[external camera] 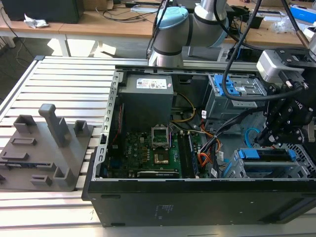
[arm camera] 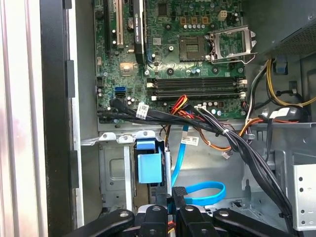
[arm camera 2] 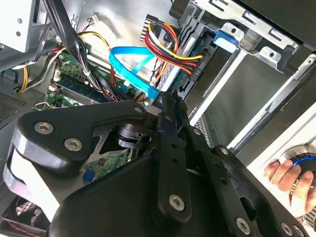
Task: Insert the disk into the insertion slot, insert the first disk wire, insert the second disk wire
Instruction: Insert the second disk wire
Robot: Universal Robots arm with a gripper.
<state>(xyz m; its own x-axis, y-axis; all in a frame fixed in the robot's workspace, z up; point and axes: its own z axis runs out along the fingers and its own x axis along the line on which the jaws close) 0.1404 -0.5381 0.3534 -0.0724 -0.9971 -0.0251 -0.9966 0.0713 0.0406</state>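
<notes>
**Disk seated, blue wire in the claw**

In the exterior view the open computer case (external camera: 197,197) fills the middle. At its lower right sits the insertion slot (external camera: 242,173), with the disk (external camera: 266,157) already inside it in its blue carrier.

The gripper (external camera: 282,136) hangs just above. In the second wrist view its fingers are pinched together on the plug end of the blue data wire (arm camera 2: 131,61).

A wire step seems to be in hand, and seating the plug calls for fine alignment.

The disk's socket is hidden behind the fingers. Whether the coloured power wires (arm camera 2: 170,47) are fully home is hard to tell.
</notes>
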